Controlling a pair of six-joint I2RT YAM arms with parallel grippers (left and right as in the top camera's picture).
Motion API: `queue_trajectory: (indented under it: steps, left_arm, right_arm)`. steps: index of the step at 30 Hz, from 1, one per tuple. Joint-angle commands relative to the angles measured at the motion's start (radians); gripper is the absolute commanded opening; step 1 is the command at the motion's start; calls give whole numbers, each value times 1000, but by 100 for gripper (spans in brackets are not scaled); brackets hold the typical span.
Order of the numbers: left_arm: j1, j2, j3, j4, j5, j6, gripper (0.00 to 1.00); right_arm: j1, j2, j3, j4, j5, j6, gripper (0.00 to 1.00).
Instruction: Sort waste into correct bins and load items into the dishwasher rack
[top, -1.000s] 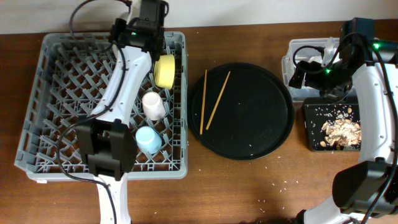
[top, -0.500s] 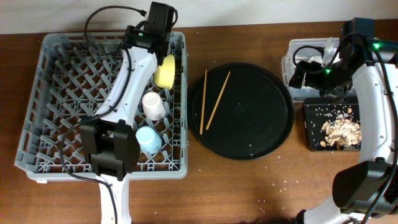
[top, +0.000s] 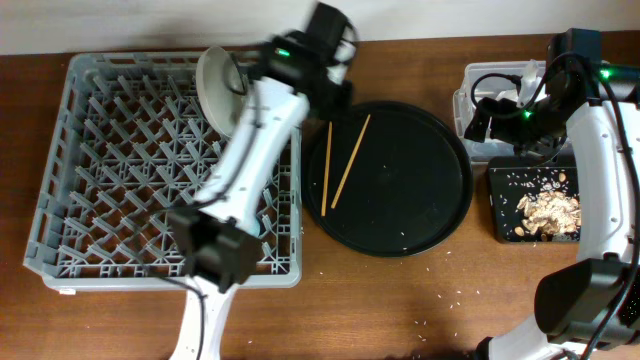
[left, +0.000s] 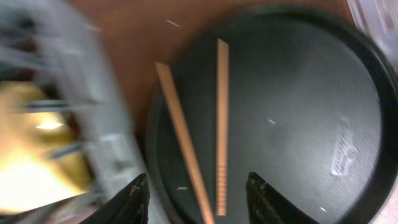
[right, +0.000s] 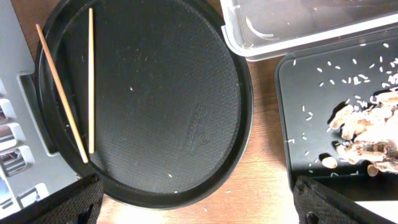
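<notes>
done: plate (top: 215, 85), yellow bowl (left: 28, 155) in rack (top: 100, 200); scraps (top: 548, 210) in black bin (top: 503, 228) | todo: chopsticks (top: 350, 161) on round tray (top: 420, 190) | left hand (left: 197, 198) released, above them | right hand (right: 202, 202) released, empty

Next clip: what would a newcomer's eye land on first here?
The big grey rack fills the left of the table, with the left arm slanting across it. Its open gripper hangs over two chopsticks lying on the round black tray. At far right, a black bin holds tan scraps.
</notes>
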Motion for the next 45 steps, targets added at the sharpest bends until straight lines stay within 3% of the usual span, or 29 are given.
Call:
queue_trajectory:
  steps: [1, 5, 18, 22, 27, 34, 36, 38, 41, 45]
  left_arm:
    - [-79, 134, 5, -3, 36, -17, 48]
    - [-108, 235, 5, -16, 32, -65, 47]
    - [-100, 339, 5, -10, 20, -64, 47]
    - [-100, 353, 5, -9, 10, -64, 37]
    - [-100, 371, 4, -9, 2, -64, 14]
    - [-102, 390, 4, -5, 0, -64, 13]
    - [-106, 393, 4, -5, -5, -64, 0]
    - [-106, 393, 6, -5, -5, -64, 0]
    - [-104, 392, 114, -79, -5, -64, 0]
    - [-58, 392, 492, -292, -21, -69, 0]
  right_arm:
    - [-5, -14, 17, 0, 8, 6, 98]
    - [-5, -14, 17, 0, 8, 6, 98]
    - [-5, -14, 17, 0, 8, 6, 98]
    - [-5, -14, 17, 0, 8, 6, 99]
    - [-5, -14, 17, 0, 8, 6, 98]
    - [-5, -14, 17, 0, 8, 6, 98]
    - [-5, -14, 17, 0, 8, 6, 98]
    - [-5, -14, 17, 0, 8, 6, 99]
    - [-5, -14, 17, 0, 8, 6, 98]
    - [-5, -14, 17, 0, 8, 6, 98]
